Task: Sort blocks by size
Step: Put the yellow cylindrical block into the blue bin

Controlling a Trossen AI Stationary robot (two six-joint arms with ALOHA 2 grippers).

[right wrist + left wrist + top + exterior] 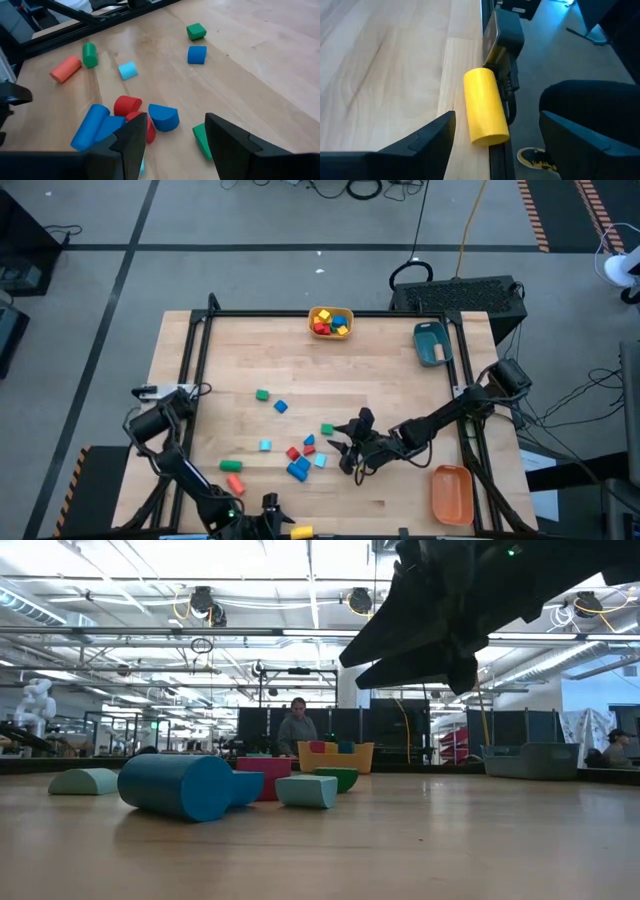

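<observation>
Loose blocks lie on the wooden table: a cluster of red, blue and cyan ones (302, 458), with green (262, 394), blue (281, 407) and cyan (265, 445) ones scattered to its left. My right gripper (172, 132) hangs open above the cluster's right side, with a blue half-round block (164, 117) and a green block (200, 140) below its gap. A yellow cylinder block (485, 107) lies on its side at the table's near edge, against the black frame rail. My left gripper (497, 120) is open, one finger on each side of that cylinder's near end and apart from it.
A yellow bin (331, 322) holding several blocks stands at the far edge, a teal bin (432, 343) at the far right and an orange bin (451, 492) at the near right. A green cylinder (89, 54) and an orange one (65, 69) lie left of the cluster.
</observation>
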